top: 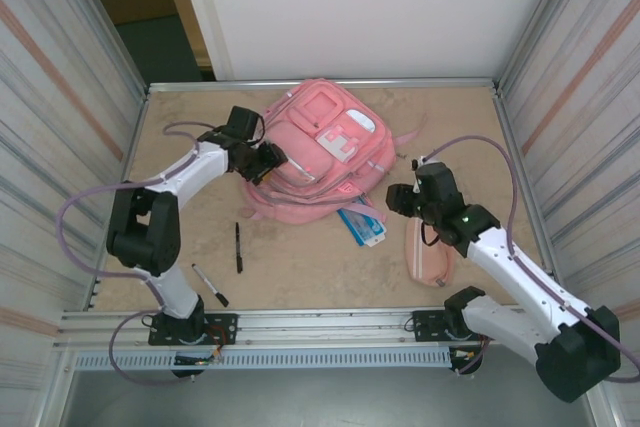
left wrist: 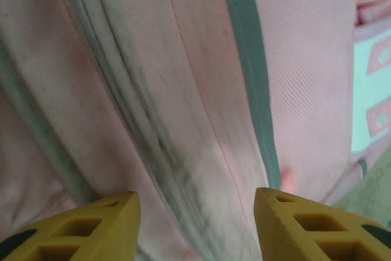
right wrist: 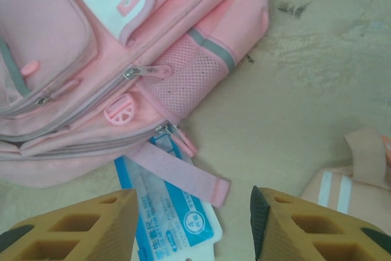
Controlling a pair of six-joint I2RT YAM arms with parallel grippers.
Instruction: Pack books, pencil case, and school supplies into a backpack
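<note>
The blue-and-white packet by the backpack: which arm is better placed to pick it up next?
Probably the right. The right gripper hangs open close to the blue-and-white packet; the left gripper is at the backpack, farther from it.

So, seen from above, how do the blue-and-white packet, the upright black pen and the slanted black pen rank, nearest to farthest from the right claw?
From the right gripper:
1. blue-and-white packet, just front-left of it, by the backpack.
2. upright black pen, well over to the left.
3. slanted black pen, farthest, front left.
</note>
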